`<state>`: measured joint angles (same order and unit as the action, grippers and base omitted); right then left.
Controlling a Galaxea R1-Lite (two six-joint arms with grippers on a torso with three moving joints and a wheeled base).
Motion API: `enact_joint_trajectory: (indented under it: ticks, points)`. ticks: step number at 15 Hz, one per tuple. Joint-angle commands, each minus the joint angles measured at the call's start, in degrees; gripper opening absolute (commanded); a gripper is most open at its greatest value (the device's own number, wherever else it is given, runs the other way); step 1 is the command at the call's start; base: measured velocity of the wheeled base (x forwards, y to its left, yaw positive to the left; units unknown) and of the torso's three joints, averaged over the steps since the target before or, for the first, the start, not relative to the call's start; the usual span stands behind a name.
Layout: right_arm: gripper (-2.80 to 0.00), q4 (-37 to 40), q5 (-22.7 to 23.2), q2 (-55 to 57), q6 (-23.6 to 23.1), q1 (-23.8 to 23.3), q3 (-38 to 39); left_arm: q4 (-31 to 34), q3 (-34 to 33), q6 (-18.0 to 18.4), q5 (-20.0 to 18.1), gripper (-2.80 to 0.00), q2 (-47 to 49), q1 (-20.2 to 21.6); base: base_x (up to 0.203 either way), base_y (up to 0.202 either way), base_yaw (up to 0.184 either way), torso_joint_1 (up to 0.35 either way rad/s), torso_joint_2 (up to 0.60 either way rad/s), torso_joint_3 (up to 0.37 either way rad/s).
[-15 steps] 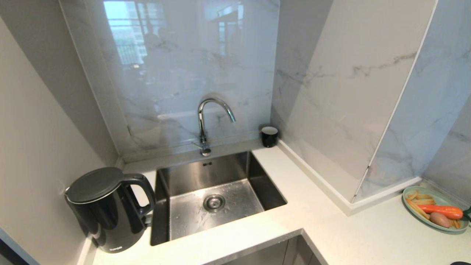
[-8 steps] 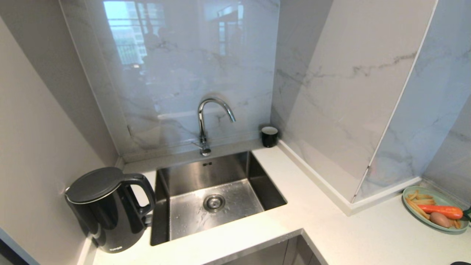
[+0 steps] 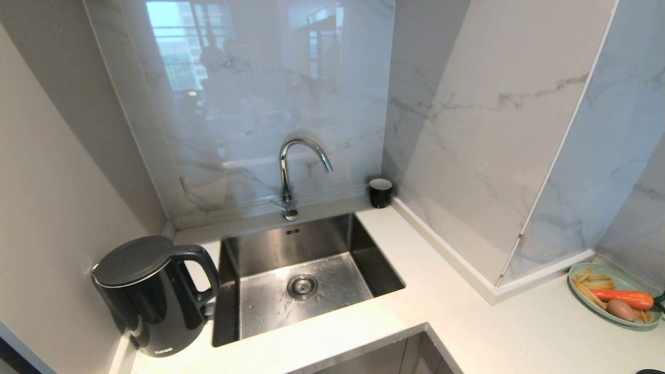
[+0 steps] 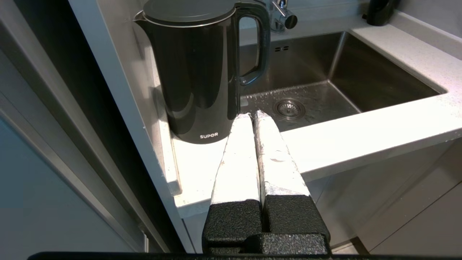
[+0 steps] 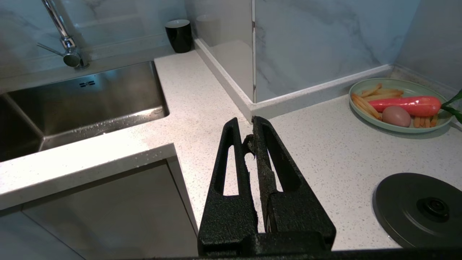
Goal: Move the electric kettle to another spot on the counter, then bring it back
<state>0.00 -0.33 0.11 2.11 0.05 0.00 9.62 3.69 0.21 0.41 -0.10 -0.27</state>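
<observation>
The glossy black electric kettle (image 3: 150, 296) stands upright at the left end of the white speckled counter (image 3: 441, 311), against the side wall, with its handle facing the sink. Neither arm shows in the head view. In the left wrist view the kettle (image 4: 196, 72) is just beyond my left gripper (image 4: 252, 115), which hangs shut and empty in front of the counter (image 4: 361, 137) edge, apart from the kettle. My right gripper (image 5: 245, 121) is shut and empty too, held over the counter (image 5: 202, 104) near its inner corner.
A steel sink (image 3: 301, 280) with a chrome tap (image 3: 296, 166) lies right of the kettle. A small black cup (image 3: 380, 192) stands in the back corner. At the right are a green plate of food (image 3: 613, 296) and a flat round black base disc (image 5: 418, 209).
</observation>
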Motion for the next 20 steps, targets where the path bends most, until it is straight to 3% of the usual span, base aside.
enact_joint_trajectory:
  ticks: [1, 5, 12, 20]
  points:
    - [-2.8, 0.0, -0.02, -0.02, 0.0, 0.04, 0.0, 0.05, 0.0, 0.01, 0.02, -2.8, 0.1, 0.0, 0.0, 0.0, 0.0, 0.0, 0.0, 0.0]
    - [-2.8, 0.0, 0.0, -0.02, 0.0, 0.04, 0.0, 0.05, 0.0, 0.06, 0.02, -2.8, 0.1, 0.0, -0.001, 0.001, -0.019, -0.001, 0.0, 0.001]
    - [-2.8, 0.0, 0.05, -0.02, 0.0, 0.04, 0.0, 0.05, 0.0, 0.06, 0.02, -2.8, 0.1, 0.0, -0.001, 0.005, -0.135, 0.003, 0.0, 0.002]
    - [-2.8, 0.0, 0.07, -0.02, 0.0, 0.04, 0.0, 0.05, 0.0, 0.06, -0.06, -2.8, 0.1, 0.0, 0.0, 0.0, 0.0, 0.0, 0.0, 0.0]
